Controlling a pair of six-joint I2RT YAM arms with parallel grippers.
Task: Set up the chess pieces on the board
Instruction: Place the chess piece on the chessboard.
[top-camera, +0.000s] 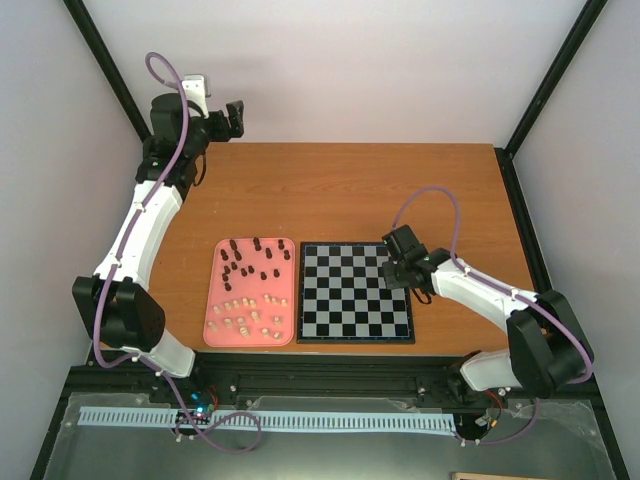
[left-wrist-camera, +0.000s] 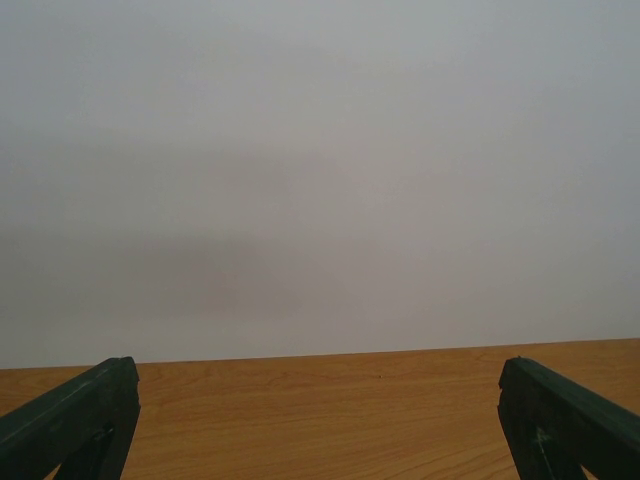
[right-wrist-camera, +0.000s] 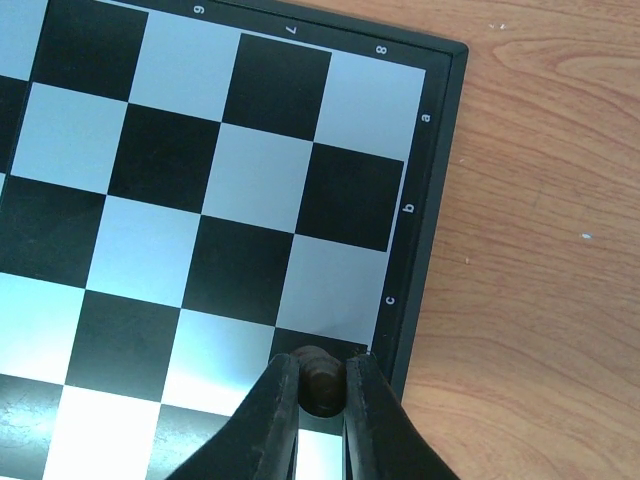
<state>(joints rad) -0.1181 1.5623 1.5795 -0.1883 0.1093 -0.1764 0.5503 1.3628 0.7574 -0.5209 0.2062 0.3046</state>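
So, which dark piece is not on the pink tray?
The dark piece pinched in the right claw, above the board's edge; the other dark pieces are on the tray.

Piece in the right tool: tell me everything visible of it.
One dark brown chess piece, seen from above in the right wrist view: rounded top, looks like wood or plastic; type unclear. The right tool is shut on it, a finger on each side. It sits over a black edge square of the board, just past the row marked c. Whether its base touches the board is hidden.
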